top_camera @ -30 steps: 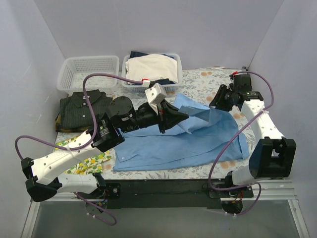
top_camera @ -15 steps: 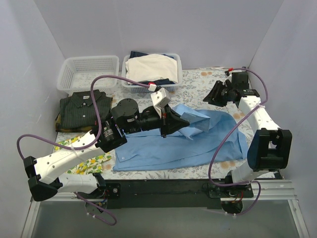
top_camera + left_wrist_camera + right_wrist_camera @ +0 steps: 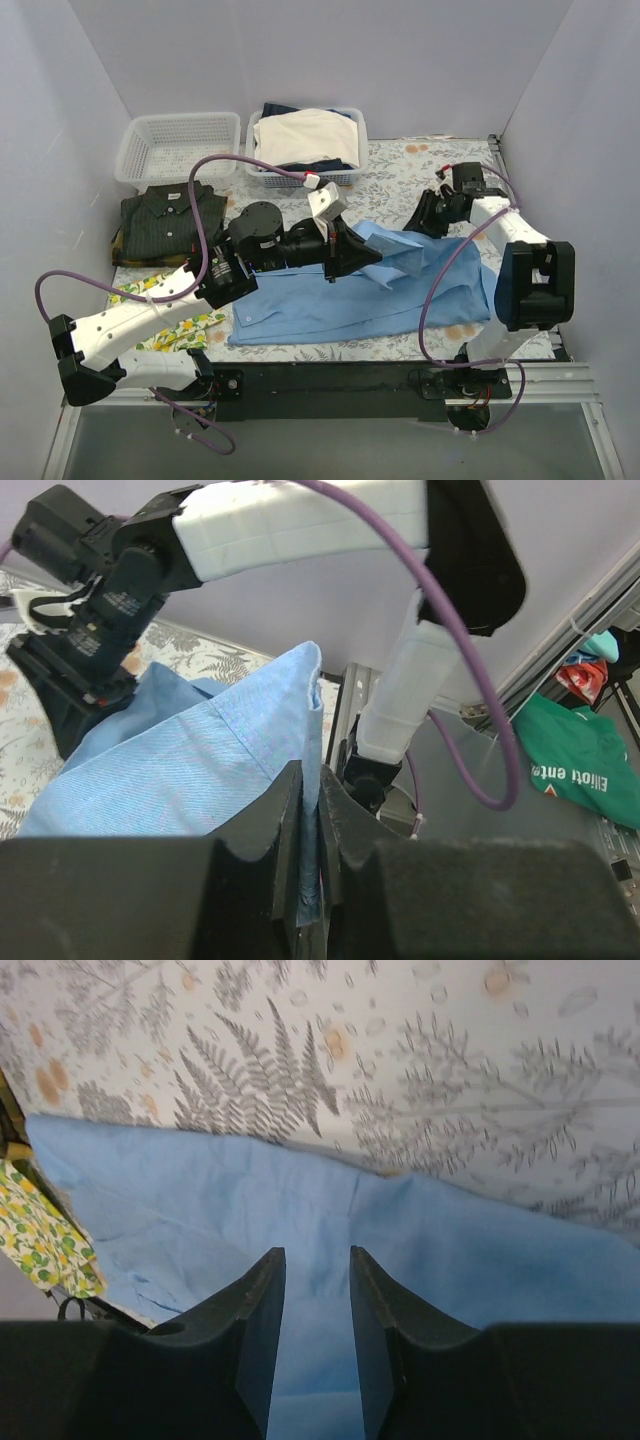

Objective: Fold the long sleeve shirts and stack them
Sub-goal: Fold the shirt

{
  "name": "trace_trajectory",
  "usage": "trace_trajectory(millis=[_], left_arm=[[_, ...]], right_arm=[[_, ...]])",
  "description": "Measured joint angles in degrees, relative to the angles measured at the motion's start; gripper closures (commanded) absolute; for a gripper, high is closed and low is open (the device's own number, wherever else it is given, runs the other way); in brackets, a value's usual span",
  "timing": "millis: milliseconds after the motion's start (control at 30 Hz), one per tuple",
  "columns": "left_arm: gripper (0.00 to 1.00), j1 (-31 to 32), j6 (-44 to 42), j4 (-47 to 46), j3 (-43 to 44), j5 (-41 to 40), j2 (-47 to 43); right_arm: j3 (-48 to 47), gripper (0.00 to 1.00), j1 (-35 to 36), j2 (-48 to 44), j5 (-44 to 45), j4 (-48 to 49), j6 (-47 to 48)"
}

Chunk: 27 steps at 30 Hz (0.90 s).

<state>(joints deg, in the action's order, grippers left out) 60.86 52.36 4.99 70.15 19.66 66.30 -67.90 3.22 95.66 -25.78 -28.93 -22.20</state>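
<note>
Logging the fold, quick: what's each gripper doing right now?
Left gripper: shut on the light blue shirt.
Right gripper: open, holding nothing.

left tool holds a fold of the light blue shirt.

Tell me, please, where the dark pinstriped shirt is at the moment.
The dark pinstriped shirt lies folded at left in the top view, between the left white basket and the lemon-print cloth.
</note>
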Motion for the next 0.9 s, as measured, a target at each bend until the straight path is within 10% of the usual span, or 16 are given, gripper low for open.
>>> trace_trajectory(millis=[367, 633, 900], left_arm=[[0.85, 0.0, 1.6, 1.0, -6.3, -7.1, -1.6], [0.85, 0.0, 5.0, 0.6, -13.1, -14.0, -6.7], [0.39, 0.0, 9.4, 1.6, -16.7, -17.3, -7.8]], right_arm=[[15.0, 0.61, 0.1, -26.5, 7.1, -11.0, 1.8], [21.2, 0.63, 0.1, -27.6, 11.0, -15.5, 2.7], [22.8, 0.63, 0.1, -26.9, 13.7, -17.7, 2.7]])
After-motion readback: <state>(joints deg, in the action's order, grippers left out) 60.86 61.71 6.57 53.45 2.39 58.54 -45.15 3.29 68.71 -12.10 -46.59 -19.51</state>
